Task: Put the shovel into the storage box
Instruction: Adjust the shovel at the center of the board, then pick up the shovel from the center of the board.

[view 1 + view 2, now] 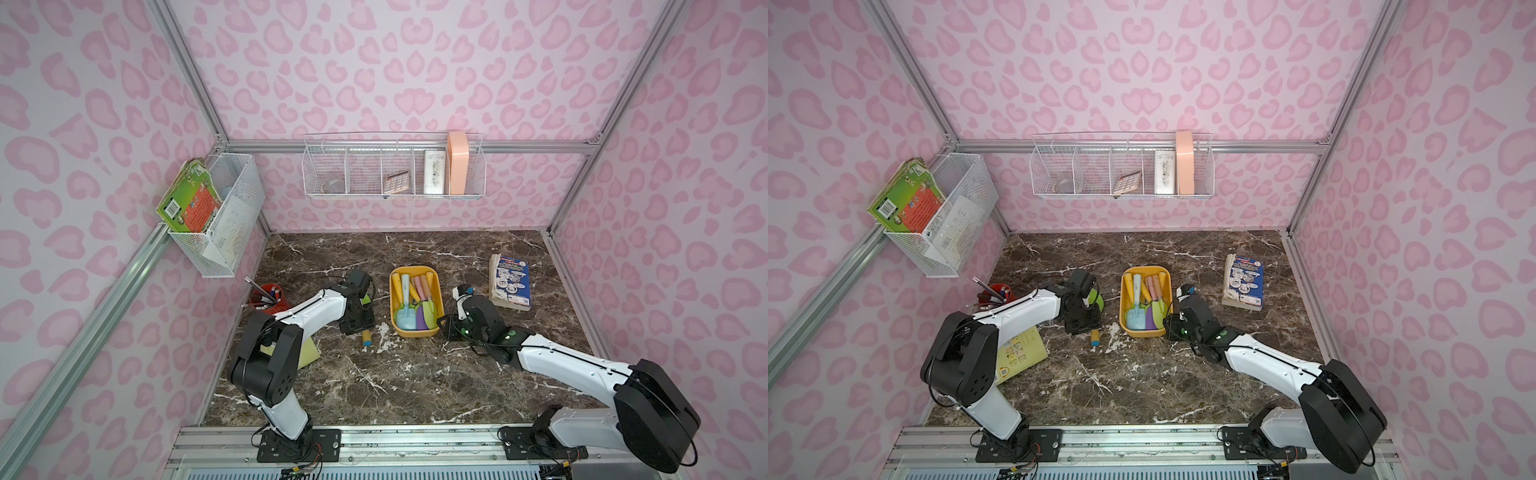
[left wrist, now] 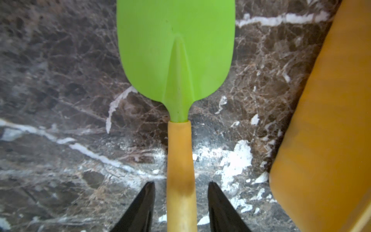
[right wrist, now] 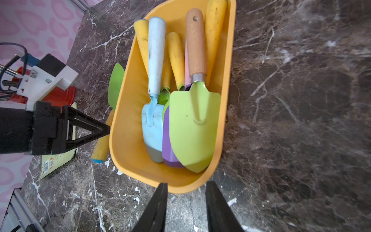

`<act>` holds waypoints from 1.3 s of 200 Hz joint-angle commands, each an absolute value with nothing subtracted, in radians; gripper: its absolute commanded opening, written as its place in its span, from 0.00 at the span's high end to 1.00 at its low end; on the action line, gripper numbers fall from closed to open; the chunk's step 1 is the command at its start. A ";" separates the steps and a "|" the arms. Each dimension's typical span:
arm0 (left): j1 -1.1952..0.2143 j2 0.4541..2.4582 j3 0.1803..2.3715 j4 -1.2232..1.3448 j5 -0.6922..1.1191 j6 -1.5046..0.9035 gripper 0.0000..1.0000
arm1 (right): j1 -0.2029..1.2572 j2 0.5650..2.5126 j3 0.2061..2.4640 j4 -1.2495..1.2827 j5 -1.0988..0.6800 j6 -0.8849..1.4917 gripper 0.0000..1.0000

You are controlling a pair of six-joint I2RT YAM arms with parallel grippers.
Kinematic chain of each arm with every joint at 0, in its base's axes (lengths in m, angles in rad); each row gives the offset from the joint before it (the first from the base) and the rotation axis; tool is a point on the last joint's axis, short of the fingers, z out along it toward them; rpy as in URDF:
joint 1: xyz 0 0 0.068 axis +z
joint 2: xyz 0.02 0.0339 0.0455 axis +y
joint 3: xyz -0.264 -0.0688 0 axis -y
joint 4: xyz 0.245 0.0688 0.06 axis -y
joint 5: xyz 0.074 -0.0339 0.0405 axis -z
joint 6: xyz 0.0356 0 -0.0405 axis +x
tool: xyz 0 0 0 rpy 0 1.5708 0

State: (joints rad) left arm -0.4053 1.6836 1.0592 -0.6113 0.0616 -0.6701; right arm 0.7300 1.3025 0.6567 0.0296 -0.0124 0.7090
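The shovel [image 2: 179, 140] is seen flat on the worktop [image 1: 415, 386], left of its middle, outside the storage box [image 1: 415, 269] and just beside the box's left long wall. Its long axis is laid parallel to the box, green blade toward the far edge, yellow handle toward the near edge. The handle is straddled by the left tool [image 2: 180, 183]: jaws spread, a gap on each side, nothing pinched. The left arm is judged far the nearer. The right tool [image 3: 186, 183] is held at the box's near end, jaws parted and empty. Other shovels [image 3: 192, 124] are already packed inside, so a closing on the handle and a short rightward carry are called for.
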 commanded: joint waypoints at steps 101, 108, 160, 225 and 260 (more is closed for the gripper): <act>-0.468 1.639 1.062 -0.690 -0.027 -0.695 0.45 | 0.730 1.313 0.653 0.081 -0.028 0.713 0.65; -0.469 1.648 1.056 -0.685 -0.028 -0.705 0.45 | 0.730 1.310 0.651 0.080 -0.027 0.715 0.65; -0.490 1.678 1.002 -0.620 -0.012 -0.753 0.48 | 0.729 1.297 0.640 0.070 -0.017 0.712 0.65; -0.494 1.661 0.988 -0.639 -0.056 -0.723 0.82 | 0.729 1.304 0.639 0.081 -0.022 0.719 0.65; -0.496 1.606 0.982 -0.683 -0.073 -0.690 1.00 | 0.729 1.307 0.650 0.084 -0.035 0.711 0.65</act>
